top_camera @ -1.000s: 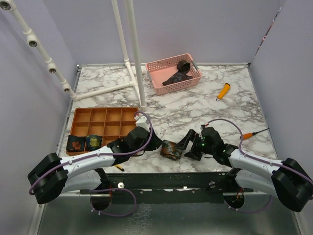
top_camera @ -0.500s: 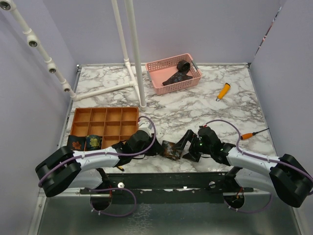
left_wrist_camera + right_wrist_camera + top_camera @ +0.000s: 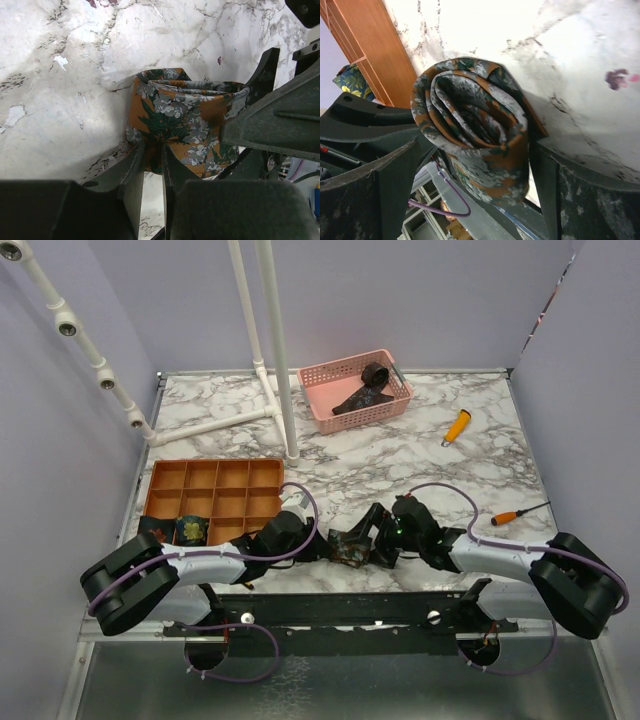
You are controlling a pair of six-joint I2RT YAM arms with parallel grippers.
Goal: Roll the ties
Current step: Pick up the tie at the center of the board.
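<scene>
A rolled tie (image 3: 349, 547), rust-orange with a grey-green floral print, stands on the marble near the table's front edge. My left gripper (image 3: 322, 545) reaches it from the left. In the left wrist view its fingers (image 3: 139, 160) are nearly together, with their tips pinching the lower edge of the rolled tie (image 3: 185, 115). My right gripper (image 3: 374, 540) comes from the right and is open wide. In the right wrist view the right gripper (image 3: 477, 147) straddles the coil (image 3: 470, 110), one finger on each side.
An orange compartment tray (image 3: 215, 488) at the left holds two rolled ties (image 3: 155, 531) (image 3: 190, 529) in its front cells. A pink basket (image 3: 330, 375) at the back holds a dark tie (image 3: 365, 390). Orange-handled tools (image 3: 456, 426) (image 3: 505, 517) lie right. White pipes (image 3: 275, 350) stand behind.
The right gripper has slid left until its open fingers flank the coil. The left gripper has moved down and slightly toward the table's front edge.
</scene>
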